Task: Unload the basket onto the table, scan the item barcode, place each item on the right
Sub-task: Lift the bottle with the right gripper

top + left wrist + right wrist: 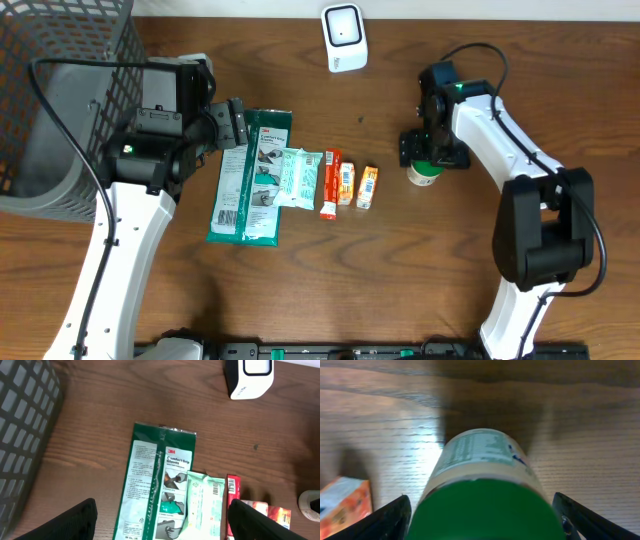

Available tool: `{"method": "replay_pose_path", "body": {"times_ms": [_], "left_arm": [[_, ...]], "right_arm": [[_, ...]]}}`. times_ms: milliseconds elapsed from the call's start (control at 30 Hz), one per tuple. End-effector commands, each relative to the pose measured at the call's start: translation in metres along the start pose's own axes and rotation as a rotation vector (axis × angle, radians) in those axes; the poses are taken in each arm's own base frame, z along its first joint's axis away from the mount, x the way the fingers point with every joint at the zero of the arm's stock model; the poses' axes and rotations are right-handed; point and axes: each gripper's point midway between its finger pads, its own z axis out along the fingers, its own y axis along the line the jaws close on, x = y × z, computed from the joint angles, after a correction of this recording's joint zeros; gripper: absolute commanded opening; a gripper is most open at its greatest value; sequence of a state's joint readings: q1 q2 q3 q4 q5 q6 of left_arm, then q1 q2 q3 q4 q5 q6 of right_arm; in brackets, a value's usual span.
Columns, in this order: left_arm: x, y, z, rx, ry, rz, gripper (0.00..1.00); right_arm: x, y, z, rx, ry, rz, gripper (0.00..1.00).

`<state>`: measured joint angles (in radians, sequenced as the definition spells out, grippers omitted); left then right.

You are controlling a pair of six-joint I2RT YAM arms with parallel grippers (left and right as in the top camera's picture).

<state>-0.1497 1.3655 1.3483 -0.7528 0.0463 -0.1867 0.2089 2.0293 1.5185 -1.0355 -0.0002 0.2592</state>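
- We read the clock on the overhead view, with twelve at the far edge of the table (300, 90).
- The bottle (424, 173), white with a green cap, stands toward three o'clock on the table. It is the last thing at the three o'clock end of the row of goods.
- The right gripper (432, 152) is right over the bottle. In the right wrist view its fingers (395, 520) flank the green cap closely on both sides, and the cap faces the camera.
- We cannot tell whether those jaws are pressing on the cap or only straddling it.
- The scanner (343, 36), a white block with a dark window, sits at twelve o'clock on the table. It is at about eleven o'clock from the bottle and well apart from it.
- The left gripper (238, 122) hangs at about nine o'clock on the table with its jaws spread wide and nothing between them.
- It is above the twelve o'clock end of the green glove package (160, 485).
- A white-green packet (296, 178) overlaps the three o'clock edge of the glove package.
- Next toward three o'clock come a red stick (331, 183), an orange box (346, 185) and a second orange box (367, 187). They lie close side by side.
- The second orange box lies near the bottle at its nine o'clock, not touching it.
- A grey wire basket (60, 90) fills the ten o'clock corner beside the left arm.
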Motion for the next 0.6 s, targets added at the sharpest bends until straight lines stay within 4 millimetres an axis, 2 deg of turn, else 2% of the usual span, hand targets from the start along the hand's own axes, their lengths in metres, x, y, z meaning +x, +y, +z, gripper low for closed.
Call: {"method": "replay_pose_path", "body": {"times_ms": [0, 33, 133, 567], "left_arm": [[0.0011, 0.0010, 0.0007, -0.006, 0.004, -0.006, 0.84], [0.0011, 0.0010, 0.0007, -0.006, 0.003, -0.006, 0.84], [0.0011, 0.0010, 0.0007, -0.006, 0.003, -0.006, 0.84], [0.0011, 0.0009, 0.0007, -0.005, 0.003, -0.006, 0.84]], "right_arm": [[0.0033, -0.0026, 0.0088, 0.032, 0.019, -0.003, 0.82], [0.0033, -0.0026, 0.0088, 0.032, 0.019, -0.003, 0.78], [0.0038, -0.0027, 0.0087, 0.032, 0.021, -0.002, 0.76], [0.0061, -0.0024, 0.0092, 0.033, 0.029, -0.004, 0.77]]}}
